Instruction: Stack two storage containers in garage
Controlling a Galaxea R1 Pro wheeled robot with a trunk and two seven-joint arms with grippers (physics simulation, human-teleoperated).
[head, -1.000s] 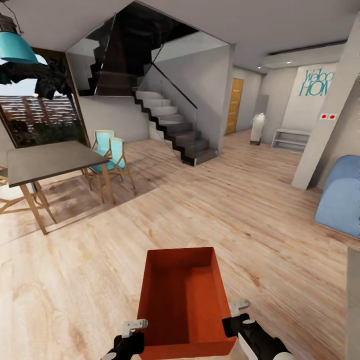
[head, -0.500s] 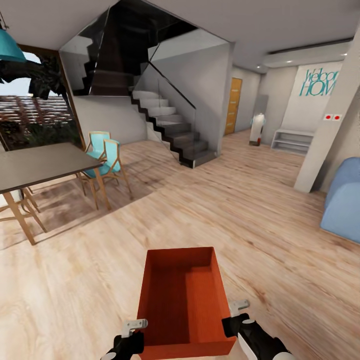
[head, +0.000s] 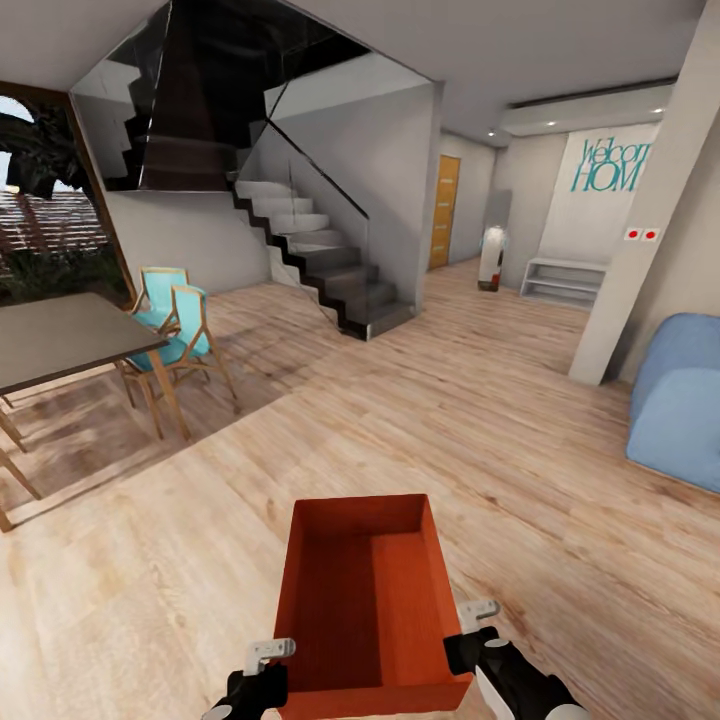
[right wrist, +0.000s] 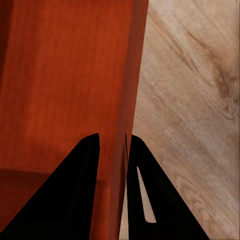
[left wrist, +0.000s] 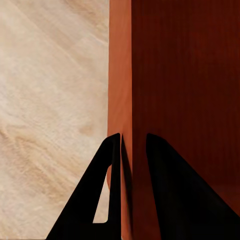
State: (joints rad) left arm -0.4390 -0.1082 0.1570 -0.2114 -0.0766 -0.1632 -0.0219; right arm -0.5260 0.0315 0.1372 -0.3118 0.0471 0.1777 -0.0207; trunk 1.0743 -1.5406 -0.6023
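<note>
Orange-red storage container point(head: 365, 600) rides clamped by both walls, left gripper point(left wrist: 131, 150) and right gripper point(right wrist: 114, 150); I'd drive smoothly, keeping it level past the staircase point(head: 320, 260).

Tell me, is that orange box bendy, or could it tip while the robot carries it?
The storage container probably stays stiff: its walls look straight though each gripper, left and right, pinches one side wall. It looks empty, so likely light. Held on both sides above the wood floor, tipping seems unlikely.
</note>
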